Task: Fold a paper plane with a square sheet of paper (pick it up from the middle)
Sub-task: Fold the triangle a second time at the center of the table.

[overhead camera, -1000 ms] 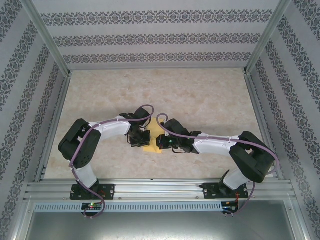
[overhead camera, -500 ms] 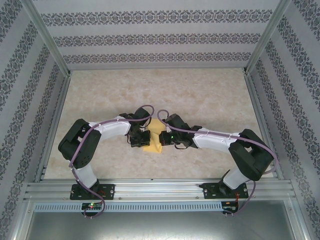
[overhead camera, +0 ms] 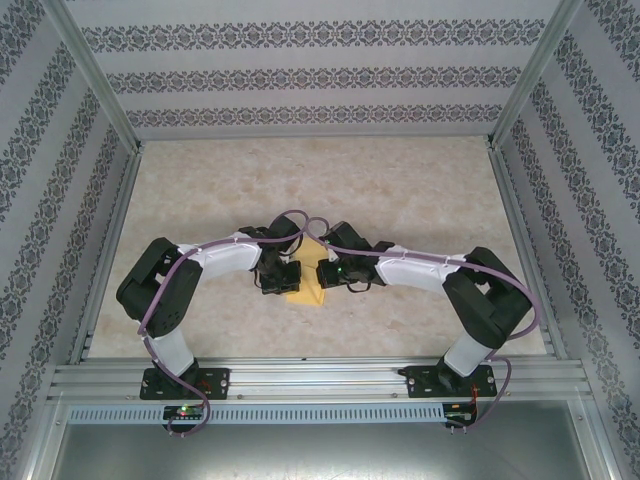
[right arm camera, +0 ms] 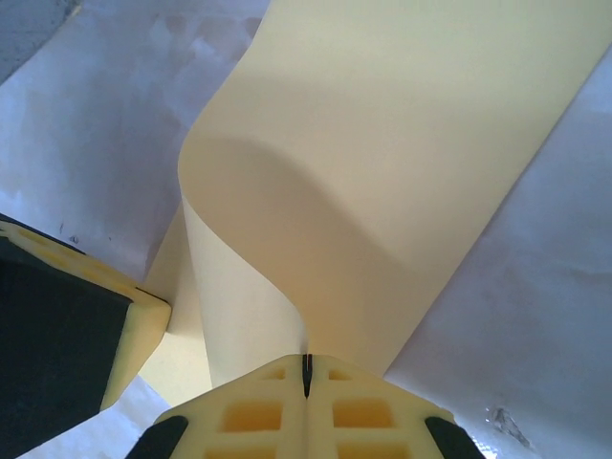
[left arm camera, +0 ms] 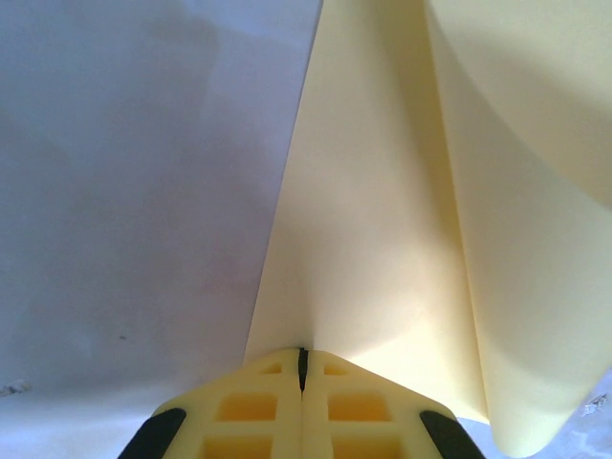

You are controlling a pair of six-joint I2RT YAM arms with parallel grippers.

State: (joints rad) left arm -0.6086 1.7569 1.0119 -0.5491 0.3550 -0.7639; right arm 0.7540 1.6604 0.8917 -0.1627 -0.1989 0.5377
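A pale marbled table (overhead camera: pixel 400 190) stands inside a booth with patterned walls (overhead camera: pixel 300 75) and a metal rail (overhead camera: pixel 320 378) along the near edge. At the table's front middle, two arms meet over a yellow sheet (overhead camera: pixel 305 292). The left claw (left arm camera: pixel 302 368) is pinched tight on one edge of the sheet. The right claw (right arm camera: pixel 306 368) is pinched tight on another edge, and the paper curls up between them. Open tabletop stretches behind and to both sides.

The square sheet of paper (overhead camera: pixel 304 294) (plain yellow) sits on the table (overhead camera: pixel 400 190), one flap curling upward, perhaps creased.
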